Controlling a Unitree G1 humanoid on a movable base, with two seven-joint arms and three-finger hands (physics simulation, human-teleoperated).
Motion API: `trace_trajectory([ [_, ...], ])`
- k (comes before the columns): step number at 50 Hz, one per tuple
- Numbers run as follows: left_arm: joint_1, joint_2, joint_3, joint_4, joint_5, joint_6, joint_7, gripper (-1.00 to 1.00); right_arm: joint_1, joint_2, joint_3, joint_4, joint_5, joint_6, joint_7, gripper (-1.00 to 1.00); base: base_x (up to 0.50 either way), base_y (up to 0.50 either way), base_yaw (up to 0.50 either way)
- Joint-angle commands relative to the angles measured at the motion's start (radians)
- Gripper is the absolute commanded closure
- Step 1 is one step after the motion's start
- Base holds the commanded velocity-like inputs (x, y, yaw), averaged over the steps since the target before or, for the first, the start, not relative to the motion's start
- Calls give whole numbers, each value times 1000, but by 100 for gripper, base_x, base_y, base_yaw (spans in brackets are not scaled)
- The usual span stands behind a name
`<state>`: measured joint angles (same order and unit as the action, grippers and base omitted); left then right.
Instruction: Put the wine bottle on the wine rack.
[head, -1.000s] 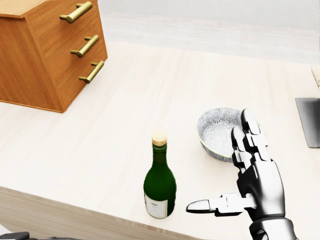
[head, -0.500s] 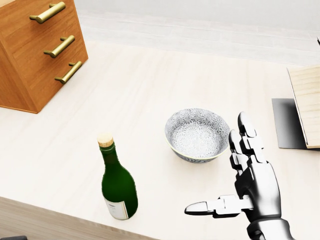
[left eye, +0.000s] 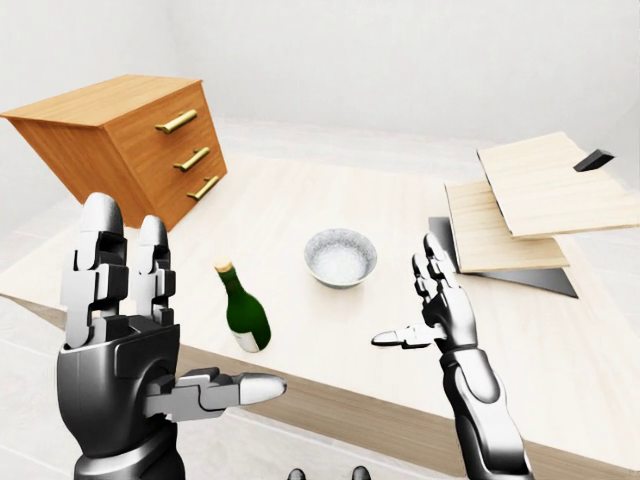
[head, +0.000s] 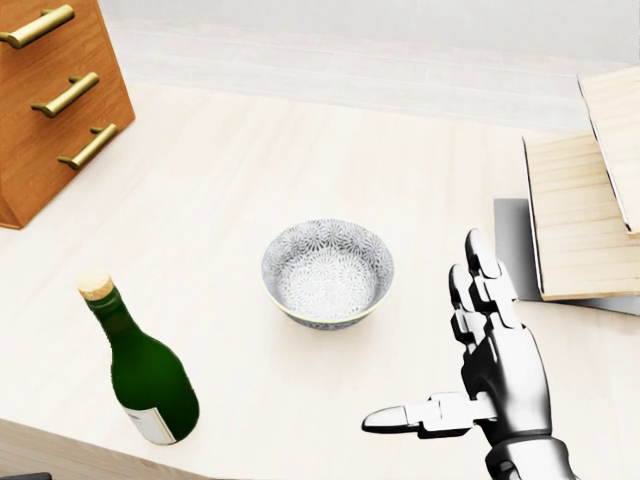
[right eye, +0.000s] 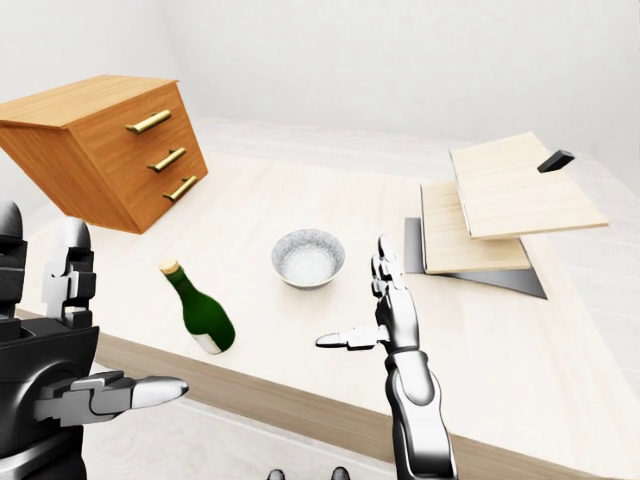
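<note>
A green wine bottle with a cork and a white label stands upright near the table's lower edge, at the lower left of the head view. My right hand is open to its right, fingers up and thumb pointing left, well apart from the bottle. In the left-eye view my left hand is raised open at the lower left, off the table and holding nothing. The wine rack, slanted light wooden boards on a dark base, sits at the table's right.
A patterned grey bowl rests between the bottle and my right hand. A wooden drawer chest with brass handles stands on the table's left. The table's near edge runs below the bottle.
The whole head view has shifted: bottle, bowl and chest slid left and the rack came in at the right, so the camera moved. My right hand keeps its open pose.
</note>
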<state>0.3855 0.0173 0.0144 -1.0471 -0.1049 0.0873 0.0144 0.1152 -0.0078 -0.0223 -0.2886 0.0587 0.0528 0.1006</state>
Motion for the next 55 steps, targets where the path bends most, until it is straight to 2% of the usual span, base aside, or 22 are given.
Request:
trace_trajectory([
  [1, -6, -11, 11, 0, 6, 0, -17, -100, -6, -2, 2, 36, -6, -30, 5, -100, 36, -39, 0],
  [4, -12, -23, 20, 2, 5, 0, -31, -100, -11, 3, -4, 40, 8, -19, 1, -100, 33, -21, 0],
  [5, -12, -28, 20, 3, 9, 0, -36, -100, -11, 1, -2, 41, 3, -27, 2, -100, 0, 0, 0],
  [11, 5, -47, 24, 1, 14, 0, -55, -100, -22, 2, 2, 60, -10, -32, -9, -100, 0, 0, 0],
  [16, 18, -47, 20, 0, 14, 0, -54, -100, -18, 0, 11, 58, -18, -47, -6, -100, 0, 0, 0],
  [18, 18, -46, 21, 0, 12, 0, -53, -100, -13, 1, 17, 44, -20, -37, -5, -100, 0, 0, 0],
  [24, 18, -54, 21, 3, 18, 0, -58, -100, 1, 1, 29, 27, -28, -41, 0, -100, 26, 7, 0],
  [27, 19, -57, 21, 10, 19, 0, -63, -100, 4, 3, 28, 18, -28, -32, -5, -100, 48, 14, 0],
  [29, 21, -59, 25, 15, 16, 0, -67, -100, 3, 7, 26, 13, -21, -12, -9, -100, 43, 12, 0],
  [33, 24, -61, 25, 13, 18, 0, -71, -100, 6, 7, 32, 11, -24, -13, -13, -100, 3, 1, 0],
  [49, 32, -69, 40, 2, 10, 0, -83, -100, -5, 8, 48, 9, -29, 16, -21, -100, 0, 0, 0],
  [52, 31, -69, 42, 0, 10, 0, -82, -100, -6, 5, 51, 8, -33, 12, -18, -100, 0, 0, 0],
  [55, 31, -68, 45, 0, 5, 0, -82, -100, -14, 12, 47, 11, -13, 27, -17, -100, 0, 0, 0],
])
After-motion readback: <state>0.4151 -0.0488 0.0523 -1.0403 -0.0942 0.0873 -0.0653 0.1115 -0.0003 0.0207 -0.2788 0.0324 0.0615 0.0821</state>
